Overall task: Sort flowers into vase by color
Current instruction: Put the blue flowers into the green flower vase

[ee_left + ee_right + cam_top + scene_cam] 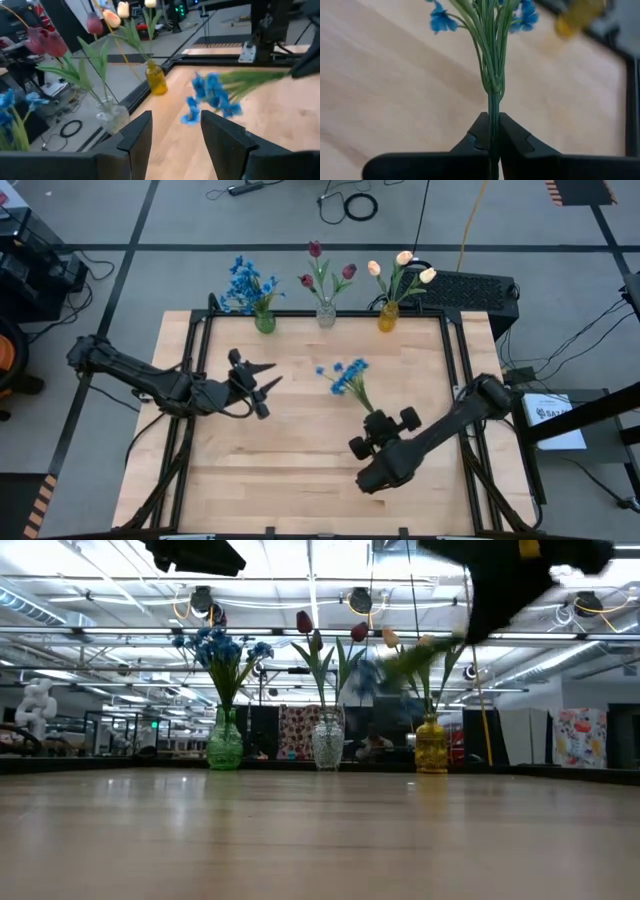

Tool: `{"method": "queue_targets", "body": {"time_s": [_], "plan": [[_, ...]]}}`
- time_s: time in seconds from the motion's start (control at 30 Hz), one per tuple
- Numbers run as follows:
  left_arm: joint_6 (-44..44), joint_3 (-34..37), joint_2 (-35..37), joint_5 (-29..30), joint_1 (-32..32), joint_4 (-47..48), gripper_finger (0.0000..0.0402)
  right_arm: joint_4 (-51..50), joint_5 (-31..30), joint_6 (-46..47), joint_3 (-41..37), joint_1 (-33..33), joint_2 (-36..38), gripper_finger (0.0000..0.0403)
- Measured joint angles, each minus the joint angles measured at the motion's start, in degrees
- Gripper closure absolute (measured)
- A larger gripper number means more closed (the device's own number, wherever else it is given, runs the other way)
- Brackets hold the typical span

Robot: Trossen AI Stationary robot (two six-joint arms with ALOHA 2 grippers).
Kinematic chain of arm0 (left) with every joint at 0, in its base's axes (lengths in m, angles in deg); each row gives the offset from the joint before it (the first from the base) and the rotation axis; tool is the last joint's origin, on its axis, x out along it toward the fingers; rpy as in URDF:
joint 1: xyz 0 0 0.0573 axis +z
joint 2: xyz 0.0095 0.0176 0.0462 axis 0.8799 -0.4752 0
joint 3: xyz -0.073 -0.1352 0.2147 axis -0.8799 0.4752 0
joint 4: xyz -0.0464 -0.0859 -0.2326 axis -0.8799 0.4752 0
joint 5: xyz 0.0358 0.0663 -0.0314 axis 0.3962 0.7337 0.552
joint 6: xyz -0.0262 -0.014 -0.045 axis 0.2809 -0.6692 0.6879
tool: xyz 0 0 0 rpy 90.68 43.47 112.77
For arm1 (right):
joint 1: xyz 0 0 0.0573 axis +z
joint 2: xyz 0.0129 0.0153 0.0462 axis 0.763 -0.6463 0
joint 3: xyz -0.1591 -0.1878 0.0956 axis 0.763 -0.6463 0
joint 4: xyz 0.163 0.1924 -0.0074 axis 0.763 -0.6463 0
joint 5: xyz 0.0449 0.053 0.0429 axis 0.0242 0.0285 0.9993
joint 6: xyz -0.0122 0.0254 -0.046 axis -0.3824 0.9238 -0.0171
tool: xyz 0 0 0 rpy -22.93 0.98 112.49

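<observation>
Right pincer (490, 131): clamped hard together on the thin green stem of a bunch of small bright blue artificial blossoms (348, 377), grip low on the stem, heads fanning out ahead of the fingertips. Bunch over the middle of the pale wooden worktop (300, 480), seemingly lifted clear of it to judge by the low view, where blurred blue and green hang above the surface; pointing toward the far edge but well short of the vases.

Left pincer (258, 384): part open, holding nothing, hovering over the left half of the worktop, fingers (135, 137) aimed toward the blue bunch across the gap.

Along the far edge, three vases in a row:
- green glass vase (264, 321) at the left, already holding blue blossoms (243, 281);
- clear glass vase (326, 313) in the middle, holding dark red tulips (318, 265);
- yellow glass vase (388, 316) at the right, holding cream-yellow tulips (402, 268).

No other loose flower visible on the worktop.

Progress, as a judgement: nearly finished. Red and cream stems sorted, some blue placed, apparently only the gripped blue bunch left. Remaining: carry to the green vase at far left, stand the stem upright over its mouth, lower in, release.
</observation>
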Motion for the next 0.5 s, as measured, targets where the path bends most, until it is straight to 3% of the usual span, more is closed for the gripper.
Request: {"method": "queue_targets", "body": {"time_s": [0.17,0.4,0.5], "plan": [[1.35,0.0,1.84,-2.9,-0.07,-0.43,0.0226,0.21,-11.56,-9.25,1.02,0.78,8.29,0.04],[1.62,-0.02,1.88,-21.14,-0.07,-6.58,0.0226,2.19,-29.66,-24.84,1.0,1.09,16.97,0.04],[1.12,-0.02,0.01,-23.37,-0.04,-13.03,0.0226,1.95,-39.04,-29.12,1.0,0.66,18.29,0.04]]}}
